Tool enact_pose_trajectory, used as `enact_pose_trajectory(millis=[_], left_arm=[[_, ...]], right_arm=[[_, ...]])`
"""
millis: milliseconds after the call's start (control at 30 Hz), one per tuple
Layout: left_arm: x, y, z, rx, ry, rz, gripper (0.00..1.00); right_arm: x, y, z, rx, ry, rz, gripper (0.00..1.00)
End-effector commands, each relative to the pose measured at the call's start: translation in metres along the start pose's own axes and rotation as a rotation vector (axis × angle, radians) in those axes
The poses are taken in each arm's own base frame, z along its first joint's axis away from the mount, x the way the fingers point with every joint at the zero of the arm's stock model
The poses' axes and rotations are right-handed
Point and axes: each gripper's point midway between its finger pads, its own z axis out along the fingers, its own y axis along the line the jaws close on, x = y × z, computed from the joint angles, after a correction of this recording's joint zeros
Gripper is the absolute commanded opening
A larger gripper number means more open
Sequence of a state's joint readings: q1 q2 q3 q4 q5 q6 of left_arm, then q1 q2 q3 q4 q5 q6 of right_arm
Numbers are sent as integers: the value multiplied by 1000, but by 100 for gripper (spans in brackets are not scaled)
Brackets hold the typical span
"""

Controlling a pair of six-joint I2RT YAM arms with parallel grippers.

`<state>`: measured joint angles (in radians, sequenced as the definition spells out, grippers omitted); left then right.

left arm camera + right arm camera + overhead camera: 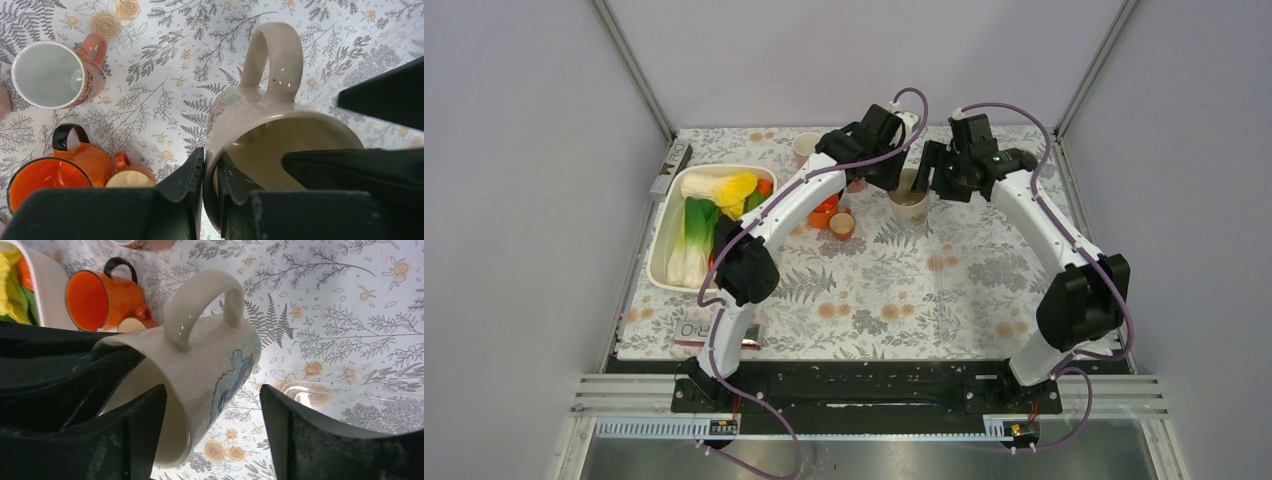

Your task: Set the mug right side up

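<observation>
1. The mug [911, 207] is held mouth up in the air above the far middle of the table, between the two grippers. It is cream with a blue mark on its side.
2. In the left wrist view the mug [260, 115] shows its pale inside, and its handle points away from the camera.
3. The left gripper [210, 170] is clamped on the mug's rim, with one finger [182, 182] outside the wall and the other [235, 185] inside it.
4. The right gripper [212, 395] has its jaws apart across the opposite side of the mug [210, 360]. One finger [135, 440] sits in the mouth. The other [310, 440] stands clear of the outer wall, with floral cloth showing in the gap.
5. From above, the left gripper [894, 180] and the right gripper [936, 185] meet over the mug from either side.
6. An orange mug [824, 212] with a black handle stands just left of the mug, with a small cup [842, 225] touching it or very nearly so.
7. A white mug with a pink handle [806, 148] stands farther back, mouth up.
8. A white tray [656, 250] of vegetables lies at the left edge of the floral tablecloth [874, 290].
</observation>
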<state>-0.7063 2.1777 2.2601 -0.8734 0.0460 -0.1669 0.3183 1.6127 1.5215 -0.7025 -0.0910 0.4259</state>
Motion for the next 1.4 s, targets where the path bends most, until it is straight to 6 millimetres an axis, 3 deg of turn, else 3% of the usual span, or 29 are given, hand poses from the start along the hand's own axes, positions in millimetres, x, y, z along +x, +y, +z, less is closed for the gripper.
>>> enact_pose_trajectory(millis=[0,67,167,200,267,300,367,467,533,667,833,933,1133,1367], left_arm=[[-72,-25,-42,95,-255,-40,0],[-76,-25,-44,99,-270,-41,0],[-80,-25,-46,101,-289,-35,0],[-81,-27,-47,112,-293,-28,0],[-80,-30,-48,141,-295,-14,0],[-79,-33,-49,161,-295,-7,13],[-76,-32,-52,178,-287,-8,49],[-74,-24,-57,182,-279,-21,75],[-72,-20,-64,203,-277,-22,82],[-68,-13,-69,236,-281,2,89],[-69,6,-72,179,-295,21,89],[-69,11,-74,159,-301,42,89],[-68,15,-74,149,-300,59,89],[-61,34,-71,89,-282,52,89]], right_arm=[[2,0,14,57,28,-88,71],[6,-11,25,116,67,-117,58],[2,-26,28,199,79,-163,10],[-2,-29,26,223,66,-176,0],[-14,-39,21,278,31,-197,0],[-19,-45,19,303,20,-199,0],[-28,-62,15,345,11,-181,0],[-39,-98,5,388,-1,-97,0],[-47,-124,-4,411,-17,-37,0],[-61,-179,-23,516,-47,30,0],[-63,-274,-55,671,-90,241,0],[-63,-315,-58,724,-103,324,0],[-78,-360,-45,779,-108,395,0],[-69,-389,-30,800,-62,450,0]])
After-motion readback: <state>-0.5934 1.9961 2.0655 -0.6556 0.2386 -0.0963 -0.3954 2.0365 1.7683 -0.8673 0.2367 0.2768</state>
